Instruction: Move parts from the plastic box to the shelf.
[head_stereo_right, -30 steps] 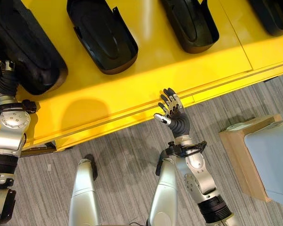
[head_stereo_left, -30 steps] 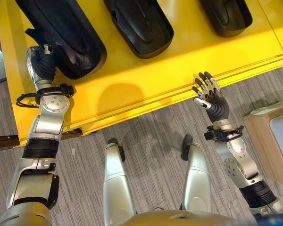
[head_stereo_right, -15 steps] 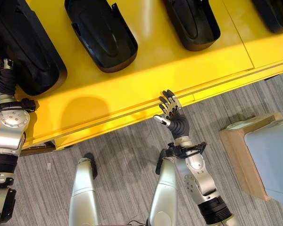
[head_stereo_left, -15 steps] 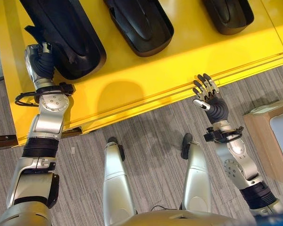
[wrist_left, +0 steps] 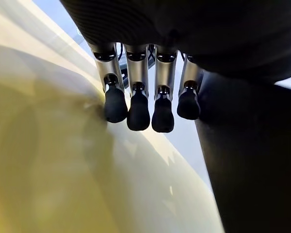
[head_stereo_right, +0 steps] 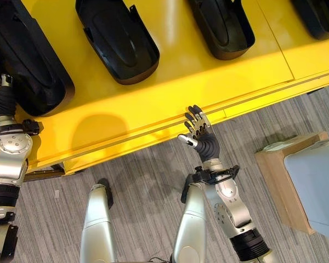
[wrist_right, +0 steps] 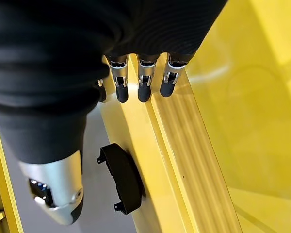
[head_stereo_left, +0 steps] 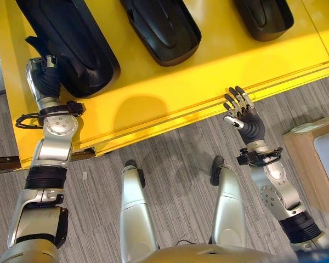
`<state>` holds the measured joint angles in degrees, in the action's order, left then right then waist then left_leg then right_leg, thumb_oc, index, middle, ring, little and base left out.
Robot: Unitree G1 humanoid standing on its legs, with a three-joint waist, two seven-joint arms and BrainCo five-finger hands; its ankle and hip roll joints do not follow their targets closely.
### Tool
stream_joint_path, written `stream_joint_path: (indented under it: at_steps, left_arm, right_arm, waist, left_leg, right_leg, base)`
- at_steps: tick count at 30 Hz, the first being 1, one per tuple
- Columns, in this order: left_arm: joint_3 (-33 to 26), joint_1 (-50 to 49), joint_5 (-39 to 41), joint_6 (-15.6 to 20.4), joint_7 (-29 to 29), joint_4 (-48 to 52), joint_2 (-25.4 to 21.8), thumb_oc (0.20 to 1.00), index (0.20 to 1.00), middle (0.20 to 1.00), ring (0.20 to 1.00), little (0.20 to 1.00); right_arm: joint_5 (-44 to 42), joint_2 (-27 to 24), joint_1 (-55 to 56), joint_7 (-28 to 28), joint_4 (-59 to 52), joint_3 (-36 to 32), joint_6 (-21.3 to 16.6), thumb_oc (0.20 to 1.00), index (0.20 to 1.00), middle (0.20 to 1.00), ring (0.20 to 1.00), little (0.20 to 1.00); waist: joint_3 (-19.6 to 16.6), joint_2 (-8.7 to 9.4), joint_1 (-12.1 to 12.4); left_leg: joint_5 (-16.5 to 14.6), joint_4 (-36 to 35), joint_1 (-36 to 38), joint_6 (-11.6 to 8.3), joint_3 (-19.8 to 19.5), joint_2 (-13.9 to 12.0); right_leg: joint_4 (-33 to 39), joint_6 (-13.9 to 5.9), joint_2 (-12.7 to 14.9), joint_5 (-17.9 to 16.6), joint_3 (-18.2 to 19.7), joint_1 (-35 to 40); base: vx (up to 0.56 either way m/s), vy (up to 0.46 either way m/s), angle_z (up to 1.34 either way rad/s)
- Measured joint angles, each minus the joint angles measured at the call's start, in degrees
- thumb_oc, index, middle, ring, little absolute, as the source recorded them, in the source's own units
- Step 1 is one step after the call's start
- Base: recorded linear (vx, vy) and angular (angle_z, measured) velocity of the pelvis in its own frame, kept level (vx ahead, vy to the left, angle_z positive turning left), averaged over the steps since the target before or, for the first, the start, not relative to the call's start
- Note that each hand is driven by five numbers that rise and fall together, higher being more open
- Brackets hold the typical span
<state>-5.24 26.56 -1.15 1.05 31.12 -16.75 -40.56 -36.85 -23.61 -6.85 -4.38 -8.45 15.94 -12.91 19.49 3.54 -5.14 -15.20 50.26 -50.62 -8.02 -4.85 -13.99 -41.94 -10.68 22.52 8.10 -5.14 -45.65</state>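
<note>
Several long black moulded parts lie on the yellow shelf (head_stereo_left: 170,93): a large one (head_stereo_left: 71,38) at the left, a second (head_stereo_left: 162,27) in the middle, a third (head_stereo_left: 263,16) to the right. My left hand (head_stereo_left: 44,76) holds the near side of the leftmost part. In the left wrist view its fingers (wrist_left: 138,104) hang straight over the yellow surface, the black part (wrist_left: 252,160) beside them, its side wall held between thumb and fingers. My right hand (head_stereo_left: 242,112) is open, fingers spread, at the shelf's front edge and empty. The grey plastic box (head_stereo_right: 318,186) stands at the right.
The plastic box sits on a light brown stand (head_stereo_right: 279,175) on the grey carpet at the right. In the right wrist view another black part (wrist_right: 121,177) lies on a lower level under the shelf's ribbed front lip (wrist_right: 184,141).
My left arm has drawn slightly to the left and back with the leftmost part. My right hand has stayed at the shelf's edge.
</note>
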Motion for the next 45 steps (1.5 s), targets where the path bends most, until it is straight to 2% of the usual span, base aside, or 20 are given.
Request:
stream_joint_path:
  at_steps: [10, 11, 12, 25, 34, 38, 40, 45]
  left_arm:
    - [-0.5, -1.1, 0.0, -0.2, 0.0, -0.1, 0.0, 0.200, 0.200, 0.200, 0.200, 0.200]
    - [-0.5, -1.1, 0.0, -0.2, 0.0, -0.1, 0.0, 0.655, 0.655, 0.655, 0.655, 0.655]
    - [-0.5, -1.1, 0.0, -0.2, 0.0, -0.1, 0.0, 1.000, 1.000, 1.000, 1.000, 1.000]
    - [-4.0, -3.4, 0.2, -0.1, 0.0, 1.0, 1.6, 1.000, 1.000, 1.000, 1.000, 1.000]
    - [-6.3, -7.7, 2.3, 1.1, 0.0, 2.5, 1.8, 1.000, 1.000, 1.000, 1.000, 1.000]
    - [-8.4, -11.1, 2.8, 1.8, 0.1, 4.8, 2.1, 1.000, 1.000, 1.000, 1.000, 1.000]
    - [-10.5, -15.3, 2.5, 1.8, 0.1, 10.1, 3.3, 1.000, 1.000, 1.000, 1.000, 1.000]
    - [-11.6, -19.0, 1.6, 1.8, 0.5, 15.1, 4.0, 1.000, 1.000, 1.000, 1.000, 1.000]
  right_arm:
    - [0.0, 0.0, 0.0, 0.2, -0.1, 0.0, 0.0, 1.000, 1.000, 1.000, 1.000, 1.000]
    - [0.0, 0.0, 0.0, 0.2, -0.1, 0.0, 0.0, 1.000, 1.000, 1.000, 1.000, 1.000]
    - [0.0, 0.0, 0.0, 0.2, -0.1, 0.0, 0.0, 1.000, 1.000, 1.000, 1.000, 1.000]
    - [0.0, -0.1, 0.5, 0.2, -0.8, -0.1, 0.0, 1.000, 1.000, 1.000, 1.000, 1.000]
    - [0.0, -1.5, 0.6, 0.2, -0.8, -1.0, 0.0, 1.000, 1.000, 1.000, 1.000, 1.000]
    - [0.0, -1.7, 0.6, 0.2, -0.8, -1.7, 0.0, 1.000, 1.000, 1.000, 1.000, 1.000]
    - [0.0, -1.7, 0.6, 0.2, -1.0, -2.3, 0.0, 1.000, 1.000, 1.000, 1.000, 1.000]
    - [0.1, -2.2, 1.1, -0.3, -1.3, -3.4, 0.0, 1.000, 1.000, 1.000, 1.000, 1.000]
  waist:
    - [0.1, -0.24, 0.0]
    - [0.1, -0.29, 0.0]
    - [0.1, -0.34, 0.0]
    - [0.2, -0.52, 0.2]
    - [0.5, -1.20, 1.6]
    - [0.5, -1.23, 1.8]
    - [0.5, -1.24, 2.2]
    - [0.5, -1.22, 3.1]
  left_leg:
    - [0.0, -0.1, 0.5, 0.00, 0.3, 0.0]
    - [0.0, -0.1, 0.4, 0.00, 0.3, 0.0]
    - [0.0, -0.1, 0.5, 0.00, 0.3, 0.0]
    - [0.0, -0.1, 0.5, 0.00, 0.4, 0.0]
    - [0.0, -0.2, 0.6, 0.00, 0.4, 0.0]
    - [0.0, -0.3, 0.6, 0.00, 0.4, 0.0]
    - [0.0, -0.3, 0.6, 0.00, 0.4, 0.1]
    - [0.0, -0.4, 0.6, 0.00, 0.4, 0.1]
  right_leg:
    - [0.0, 0.02, 0.0, 0.0, 0.4, 0.1]
    - [0.0, 0.02, 0.0, 0.0, 0.4, 0.1]
    - [0.0, 0.02, 0.0, 0.0, 0.4, 0.1]
    - [0.0, 0.02, 0.0, 0.0, 0.5, 0.1]
    - [-0.1, 0.02, 0.0, 0.0, 0.5, 0.1]
    - [-0.1, 0.00, 0.0, 0.1, 0.5, 0.2]
    - [-0.1, -0.01, 0.1, 0.2, 0.5, 0.2]
    - [-0.2, -0.07, 0.1, 0.2, 0.5, 0.3]
  base:
    - [0.00, 0.000, 0.00]
    - [0.00, 0.000, 0.00]
    - [0.00, 0.000, 0.00]
    - [0.00, 0.000, 0.00]
    - [0.00, 0.000, 0.00]
    - [0.00, 0.000, 0.00]
    - [0.00, 0.000, 0.00]
    - [0.00, 0.000, 0.00]
